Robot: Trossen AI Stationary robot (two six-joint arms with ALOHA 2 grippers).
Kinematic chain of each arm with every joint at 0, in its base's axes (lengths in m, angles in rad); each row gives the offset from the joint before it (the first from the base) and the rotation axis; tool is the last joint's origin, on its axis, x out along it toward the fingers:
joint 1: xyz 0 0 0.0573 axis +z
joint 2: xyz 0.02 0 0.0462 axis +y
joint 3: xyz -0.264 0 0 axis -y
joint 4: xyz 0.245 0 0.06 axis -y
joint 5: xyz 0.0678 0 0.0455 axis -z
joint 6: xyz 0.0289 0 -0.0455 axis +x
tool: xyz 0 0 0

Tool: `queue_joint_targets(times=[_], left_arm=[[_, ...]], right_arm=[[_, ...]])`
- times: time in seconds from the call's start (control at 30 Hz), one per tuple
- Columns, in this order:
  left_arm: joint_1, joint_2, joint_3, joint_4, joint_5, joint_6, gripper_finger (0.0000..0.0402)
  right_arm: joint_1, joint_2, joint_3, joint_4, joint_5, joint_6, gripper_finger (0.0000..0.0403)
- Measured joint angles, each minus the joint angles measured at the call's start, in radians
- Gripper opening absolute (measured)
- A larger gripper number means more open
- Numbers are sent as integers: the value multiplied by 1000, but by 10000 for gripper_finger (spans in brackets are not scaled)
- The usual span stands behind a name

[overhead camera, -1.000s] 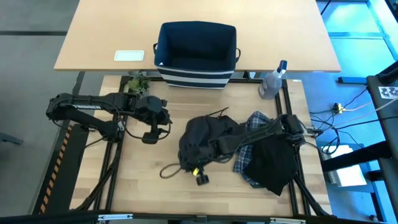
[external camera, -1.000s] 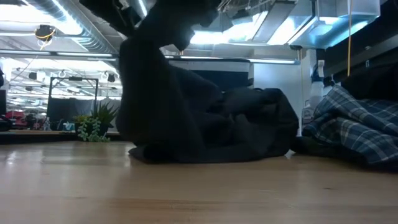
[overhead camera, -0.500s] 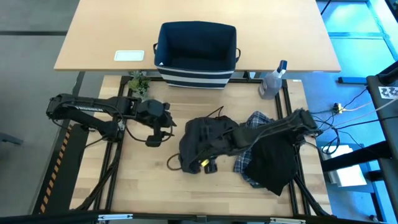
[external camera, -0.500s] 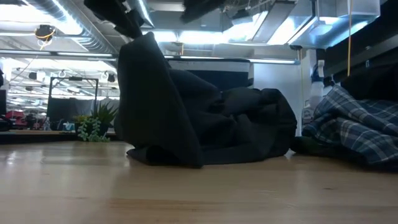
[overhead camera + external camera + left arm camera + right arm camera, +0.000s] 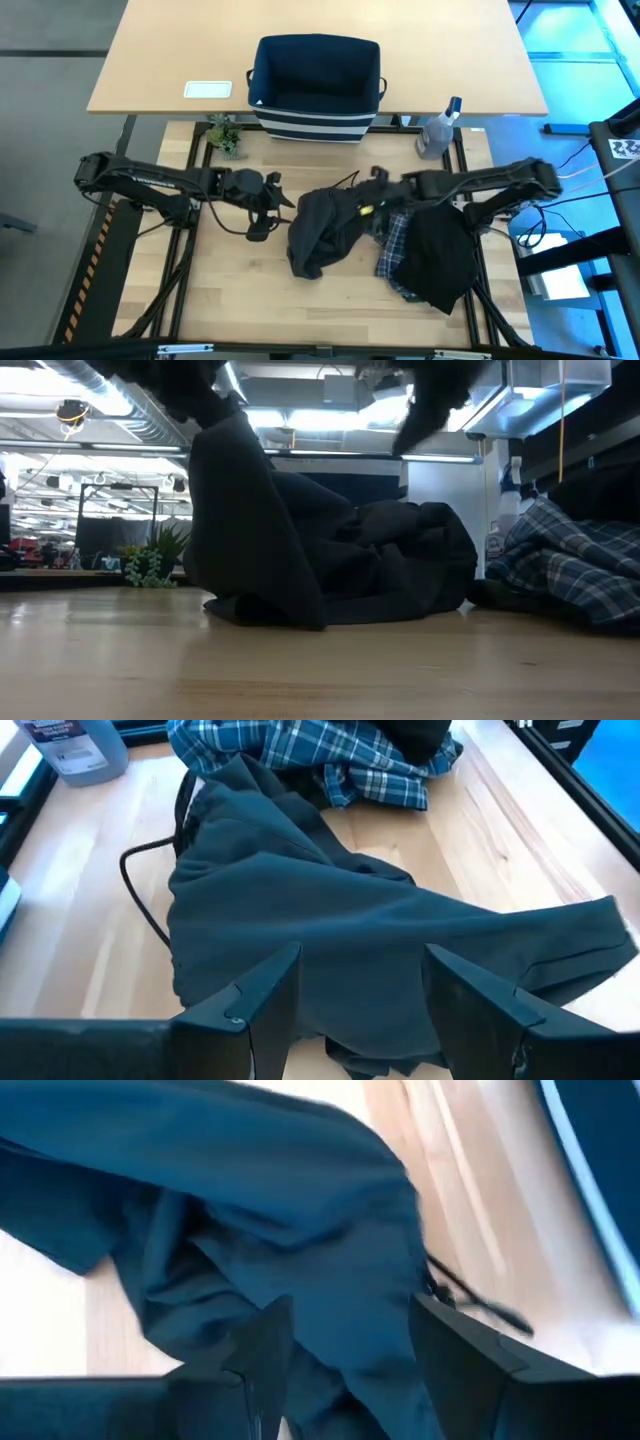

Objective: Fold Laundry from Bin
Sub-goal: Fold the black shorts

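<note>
Crumpled laundry (image 5: 325,228) lies heaped before empty bin (image 5: 316,88).

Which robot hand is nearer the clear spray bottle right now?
The right hand: it hovers over the dark olive-green garment, near the spray bottle. The left hand sits across that garment, farther away.

Both arms are built of dark, nearly black segments joined by rounded joint housings, matte in finish. The left arm (image 5: 150,180) shows thin black cables looping beside its links, and its left hand (image 5: 268,212) is a compact dark block. The right arm (image 5: 500,180) is the same dark make, slim along its forearm, and its right hand (image 5: 368,200) carries a small yellow mark. In the wrist views each hand ends in two flat, angular black fingers (image 5: 262,1000) with bevelled edges and a faint sheen, the right hand's fingers (image 5: 455,1345) alike
</note>
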Motion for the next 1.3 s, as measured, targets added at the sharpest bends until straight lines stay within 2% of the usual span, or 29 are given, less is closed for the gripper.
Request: queue_joint_targets(times=[0.17, 0.27, 0.4, 0.57, 0.9, 1.07, 1.3], left_arm=[[0, 0, -36, 36, 0, -20, 199], [0, 0, -37, 42, 0, -25, 199], [0, 0, -37, 68, 0, -25, 199], [0, 0, -37, 77, -22, -26, 199], [0, 0, -37, 112, -26, -26, 199], [0, 0, -36, 119, -35, -25, 199], [0, 0, -36, 124, -79, -33, 199]], right_arm=[[-182, -189, -297, 219, -141, 29, 195], [-313, -241, -409, 313, -291, 65, 195], [-447, -231, -478, 346, -496, 69, 195], [-529, -163, -493, 357, -629, 31, 195], [-503, -37, -493, 564, -990, 32, 195], [-422, -38, -453, 605, -1025, 36, 195], [-275, -38, -363, 606, -1012, 24, 195]])
